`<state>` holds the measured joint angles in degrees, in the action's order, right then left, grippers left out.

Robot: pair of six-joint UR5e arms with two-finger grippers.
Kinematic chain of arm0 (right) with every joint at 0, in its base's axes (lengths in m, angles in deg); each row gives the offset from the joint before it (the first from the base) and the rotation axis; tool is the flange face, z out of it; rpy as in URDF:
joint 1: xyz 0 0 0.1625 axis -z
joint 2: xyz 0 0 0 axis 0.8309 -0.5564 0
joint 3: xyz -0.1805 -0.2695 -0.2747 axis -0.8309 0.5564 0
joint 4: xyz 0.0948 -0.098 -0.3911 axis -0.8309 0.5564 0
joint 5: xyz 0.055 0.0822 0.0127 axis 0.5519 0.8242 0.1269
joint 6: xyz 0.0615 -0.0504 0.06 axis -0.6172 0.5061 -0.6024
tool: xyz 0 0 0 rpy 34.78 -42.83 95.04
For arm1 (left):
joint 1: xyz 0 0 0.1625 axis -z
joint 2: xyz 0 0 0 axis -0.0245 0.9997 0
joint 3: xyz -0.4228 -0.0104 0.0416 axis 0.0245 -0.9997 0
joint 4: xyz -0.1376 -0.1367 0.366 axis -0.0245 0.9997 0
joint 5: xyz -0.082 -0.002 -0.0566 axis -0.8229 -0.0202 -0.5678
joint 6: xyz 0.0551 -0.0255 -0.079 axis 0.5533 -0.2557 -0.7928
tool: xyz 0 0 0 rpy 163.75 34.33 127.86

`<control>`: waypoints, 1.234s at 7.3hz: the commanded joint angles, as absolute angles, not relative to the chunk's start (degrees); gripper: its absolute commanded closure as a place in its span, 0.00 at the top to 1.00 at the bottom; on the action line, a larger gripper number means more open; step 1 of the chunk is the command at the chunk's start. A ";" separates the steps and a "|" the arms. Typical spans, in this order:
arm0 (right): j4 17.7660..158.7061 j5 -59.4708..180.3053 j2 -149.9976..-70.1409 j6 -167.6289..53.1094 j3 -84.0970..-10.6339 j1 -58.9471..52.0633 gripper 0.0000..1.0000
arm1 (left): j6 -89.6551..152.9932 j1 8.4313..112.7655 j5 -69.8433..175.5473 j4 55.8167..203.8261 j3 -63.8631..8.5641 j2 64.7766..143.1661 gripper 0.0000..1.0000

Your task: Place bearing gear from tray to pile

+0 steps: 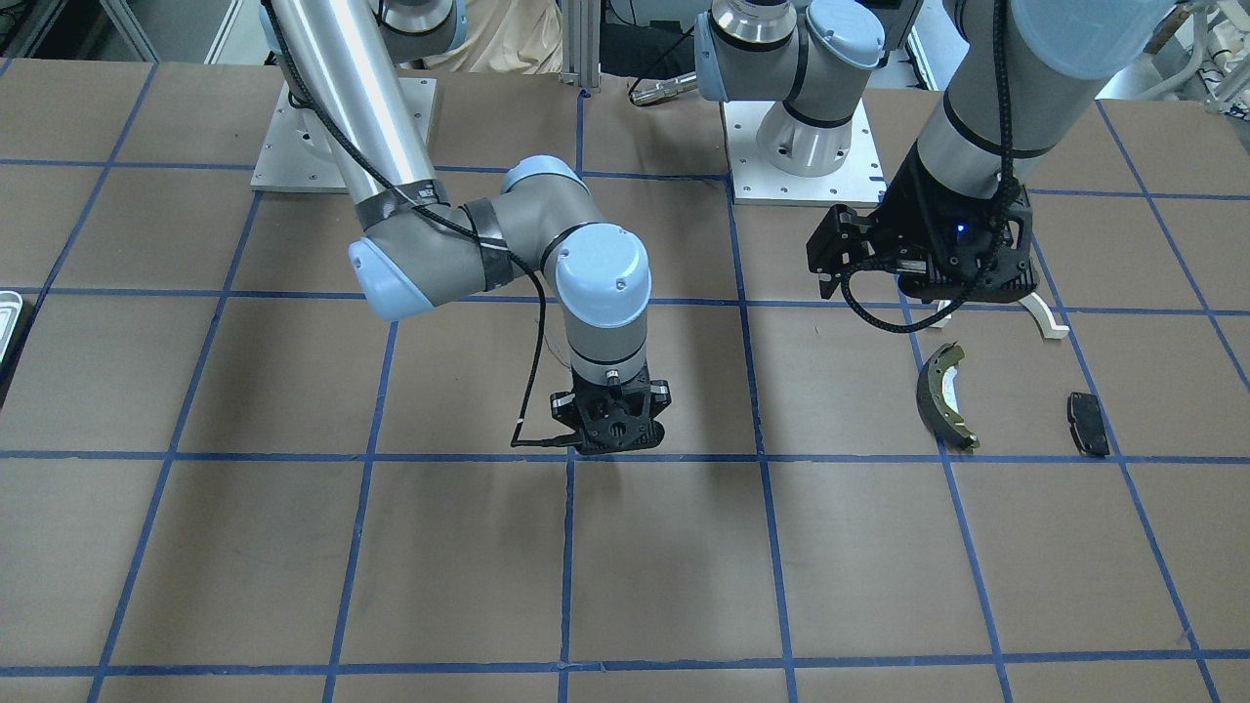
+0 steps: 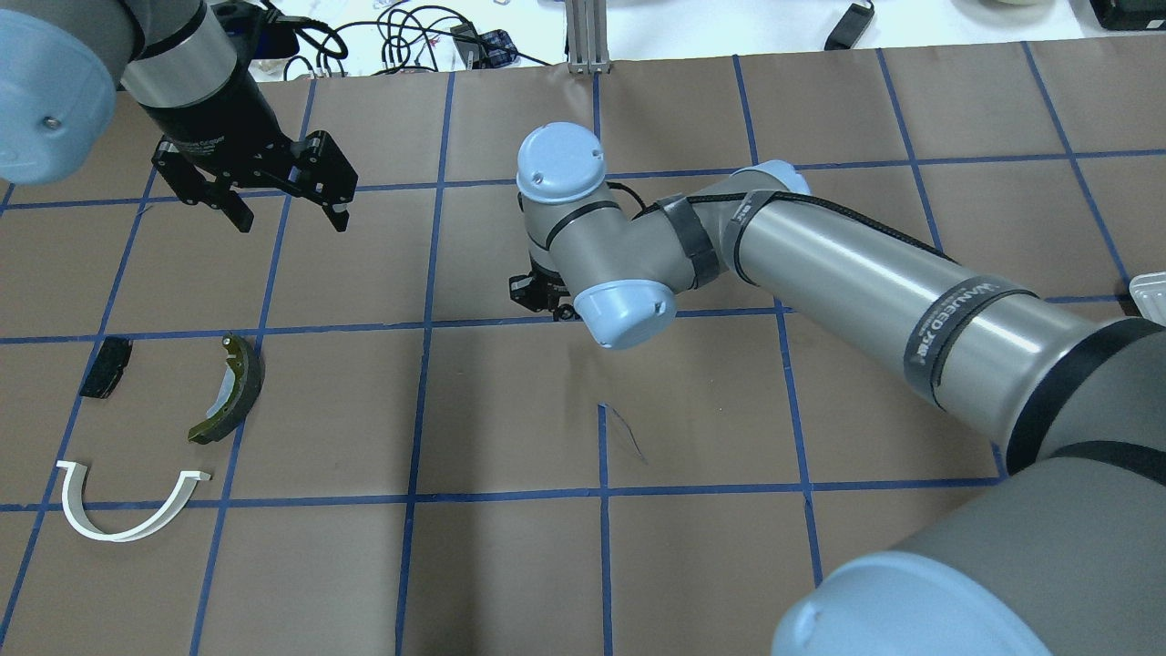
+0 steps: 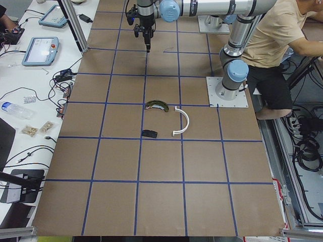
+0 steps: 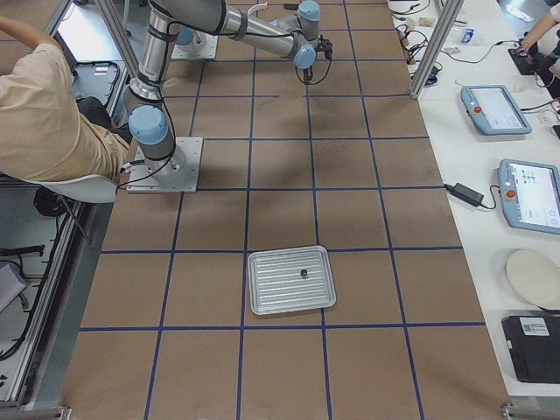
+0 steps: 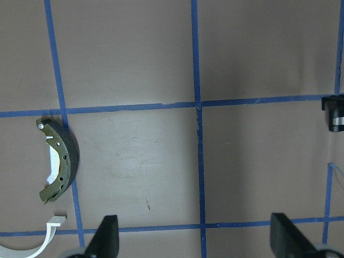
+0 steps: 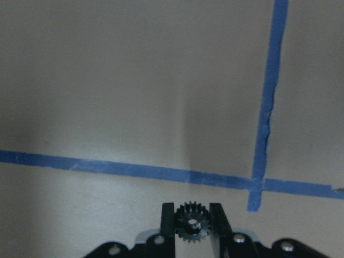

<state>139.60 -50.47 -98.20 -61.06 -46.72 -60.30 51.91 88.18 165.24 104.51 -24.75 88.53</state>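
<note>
My right gripper (image 1: 610,434) is shut on a small black bearing gear (image 6: 192,221), which sits between the fingertips above bare brown table near a blue tape crossing; in the overhead view the right gripper (image 2: 539,293) is mostly hidden under its wrist. The pile lies at my left: an olive-green brake shoe (image 2: 232,387), a white plastic arch (image 2: 118,510) and a black brake pad (image 2: 105,367). My left gripper (image 2: 287,214) hangs open and empty high above the table. The ribbed silvery tray (image 4: 262,262) stands far to my right.
A small dark part (image 4: 304,273) lies on the tray. The brake shoe (image 5: 62,161) and an arch end (image 5: 54,221) show in the left wrist view. A person (image 3: 272,40) sits behind the arm bases. Tablets (image 4: 494,109) and cables lie on the side benches.
</note>
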 commanded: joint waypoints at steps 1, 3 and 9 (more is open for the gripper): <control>139.63 -50.41 -97.13 -61.42 -46.04 -61.41 0.99 | 52.81 87.45 165.53 104.25 -24.92 88.95 1.00; 139.28 -50.58 -100.27 -60.01 -44.56 -56.78 1.00 | 52.56 87.97 165.00 101.10 -25.01 90.17 1.00; 123.66 -51.46 -111.37 -39.13 -44.55 -18.22 1.00 | 43.06 102.19 163.60 79.16 -39.23 96.75 1.00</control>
<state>126.46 -51.02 -111.12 -45.37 -44.51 -25.93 44.13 99.58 163.77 85.22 -36.07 94.33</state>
